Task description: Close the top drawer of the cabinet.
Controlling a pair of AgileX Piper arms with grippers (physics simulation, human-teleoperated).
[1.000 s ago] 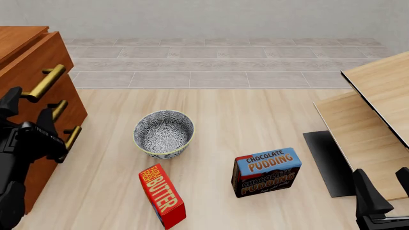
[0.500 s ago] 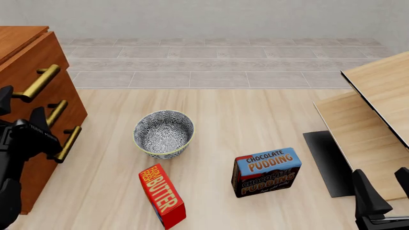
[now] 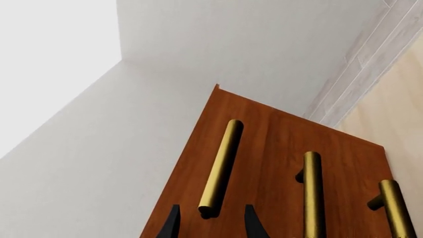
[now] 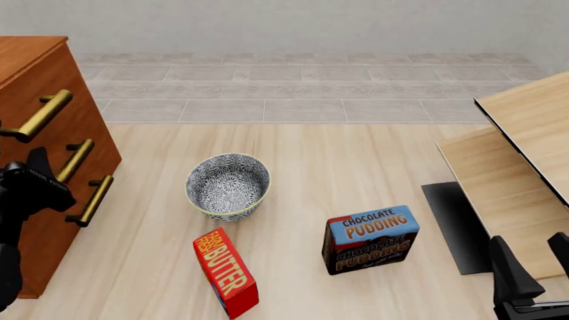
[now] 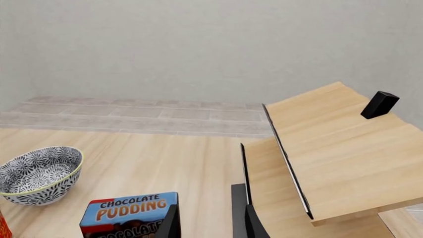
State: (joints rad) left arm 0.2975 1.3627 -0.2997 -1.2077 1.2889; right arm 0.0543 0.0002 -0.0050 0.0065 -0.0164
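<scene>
The cabinet [image 4: 31, 57] stands at the left edge of the front view. Its top drawer [image 4: 69, 83] carries a brass bar handle [image 4: 36, 115], and the drawer front looks about level with the two drawers below. My left gripper [image 4: 18, 150] is open in front of that drawer, mostly cut off by the picture's edge. In the left wrist view its fingertips [image 3: 173, 224] straddle the near end of the top handle [image 3: 221, 163] with gaps on both sides. My right gripper [image 4: 534, 267] hangs open at the near right, holding nothing.
A patterned bowl [image 4: 228, 185], a red butter box [image 4: 226, 272] and a chocolate pudding box [image 4: 371, 239] sit on the table's middle. Pale wood panelled furniture [image 4: 524, 153] and a dark mat [image 4: 454, 223] fill the right side. Two lower brass handles [image 4: 76, 160] jut from the cabinet.
My left gripper has moved left toward the cabinet, and the top drawer with its handle has slid in with it. The right arm has not moved.
</scene>
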